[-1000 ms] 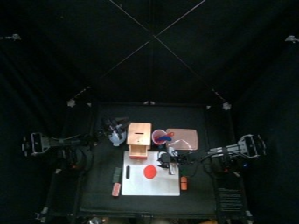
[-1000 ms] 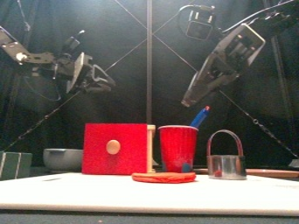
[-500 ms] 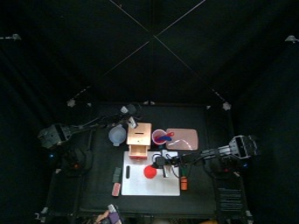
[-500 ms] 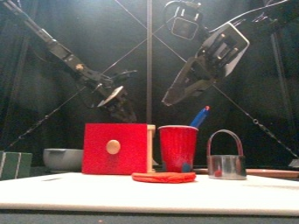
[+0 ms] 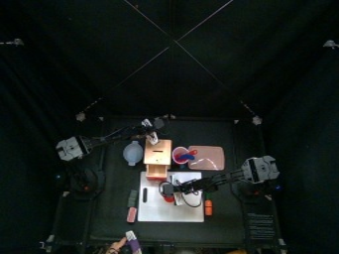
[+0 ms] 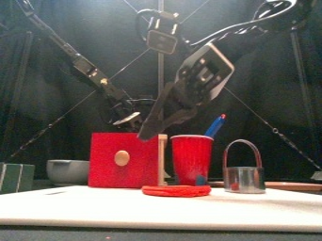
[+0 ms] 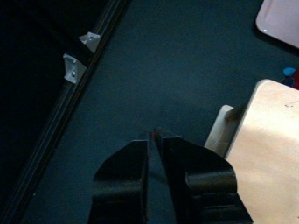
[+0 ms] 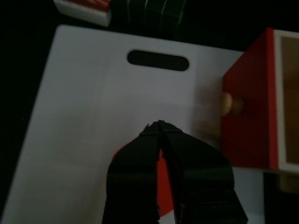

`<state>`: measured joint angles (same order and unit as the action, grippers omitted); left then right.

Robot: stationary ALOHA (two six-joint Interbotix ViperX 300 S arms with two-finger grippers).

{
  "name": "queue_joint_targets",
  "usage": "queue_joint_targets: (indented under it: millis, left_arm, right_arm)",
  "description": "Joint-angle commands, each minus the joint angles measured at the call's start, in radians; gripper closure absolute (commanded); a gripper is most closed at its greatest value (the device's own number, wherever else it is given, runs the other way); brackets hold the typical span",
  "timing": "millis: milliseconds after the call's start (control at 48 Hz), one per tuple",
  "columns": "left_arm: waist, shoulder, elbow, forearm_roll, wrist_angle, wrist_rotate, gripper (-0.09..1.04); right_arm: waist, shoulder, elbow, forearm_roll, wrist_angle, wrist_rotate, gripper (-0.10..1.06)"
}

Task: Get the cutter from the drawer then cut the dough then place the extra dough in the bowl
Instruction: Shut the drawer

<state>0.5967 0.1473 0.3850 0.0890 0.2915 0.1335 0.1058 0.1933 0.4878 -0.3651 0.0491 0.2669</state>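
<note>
The red dough disc (image 6: pixel 176 190) lies flat on the white cutting board (image 5: pixel 185 210). To its right the metal cutter (image 6: pixel 243 169) stands upright on the board. The wooden box (image 5: pixel 159 157) shows its red drawer front (image 6: pixel 126 160) behind the dough. The blue-grey bowl (image 6: pixel 70 169) sits left of the box. My right gripper (image 8: pixel 156 129) hangs shut and empty over the board near the dough (image 8: pixel 163 185), in front of the drawer knob (image 8: pixel 237 105). My left gripper (image 7: pixel 152 136) hovers over bare table by the box's back corner (image 7: pixel 263 114), jaws together and empty.
A red cup (image 6: pixel 191 158) with a blue knife stands right of the box, beside the pink tray (image 5: pixel 212 154). A dark sushi roll (image 5: pixel 133 199) lies left of the board and a small orange-red toy (image 5: pixel 208 206) at its right edge.
The right arm has dropped and swung left over the board, and its jaws have shut. The left arm has reached in toward the box's back, its jaws narrowing.
</note>
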Motion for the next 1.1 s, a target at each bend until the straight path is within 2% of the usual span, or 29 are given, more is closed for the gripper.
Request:
queue_joint_targets:
  millis: [21,208,771,958,1104]
  left_arm:
    - [0.000,-0.011,-0.012,0.005,-0.003,-0.002,0.38]
    - [-0.003,-0.006,0.003,0.002,-0.006,-0.002,0.38]
    - [-0.003,0.011,0.015,-0.002,-0.026,-0.005,0.38]
    - [-0.003,0.011,0.017,-0.003,-0.026,-0.005,0.38]
    - [-0.006,0.015,0.018,-0.002,-0.025,-0.005,0.38]
  right_arm:
    - [-0.032,0.026,-0.086,-0.046,0.049,0.000,0.78]
    - [-0.063,0.083,-0.169,-0.097,0.110,-0.003,0.78]
    - [-0.060,0.109,-0.225,-0.103,0.166,-0.006,0.78]
    - [-0.060,0.112,-0.232,-0.138,0.196,0.005,0.78]
    - [-0.081,0.110,-0.238,-0.147,0.262,0.011,0.78]
